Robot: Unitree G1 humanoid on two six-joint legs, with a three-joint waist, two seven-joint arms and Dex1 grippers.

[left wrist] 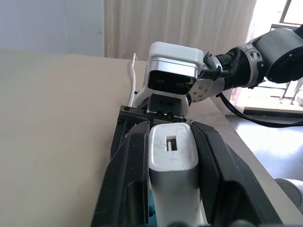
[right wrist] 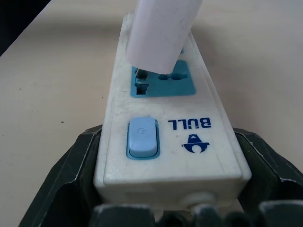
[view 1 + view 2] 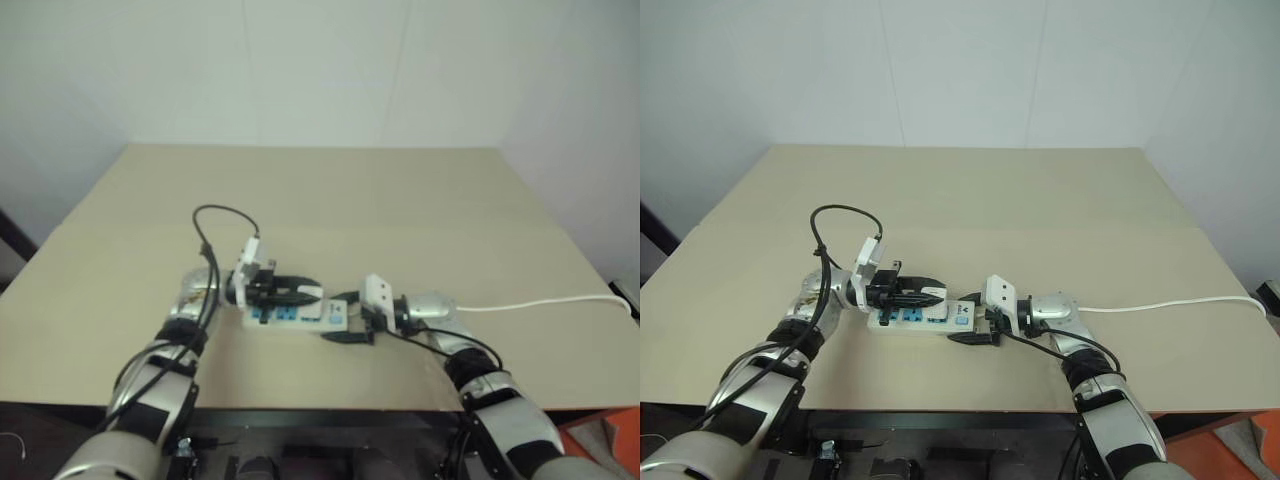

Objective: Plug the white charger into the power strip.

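Observation:
The power strip [image 3: 300,316] lies on the tan table near its front edge, blue socket panels facing up. My right gripper [image 3: 350,322] is shut on its switch end, a black finger [image 2: 71,175] on each side of the white bar [image 2: 165,142]. My left gripper [image 3: 300,295] reaches in level from the left, shut on the white charger [image 1: 173,156]. The charger [image 2: 161,33] leans over the blue socket panel [image 2: 182,82] beside the switch, its lower end at that panel. Its prongs are hidden.
The strip's thin white cord [image 3: 540,302] runs right across the table [image 3: 320,200] to its right edge. A black cable loop [image 3: 215,225] rises from my left wrist. White walls stand behind and to the right. The table's front edge is close under both arms.

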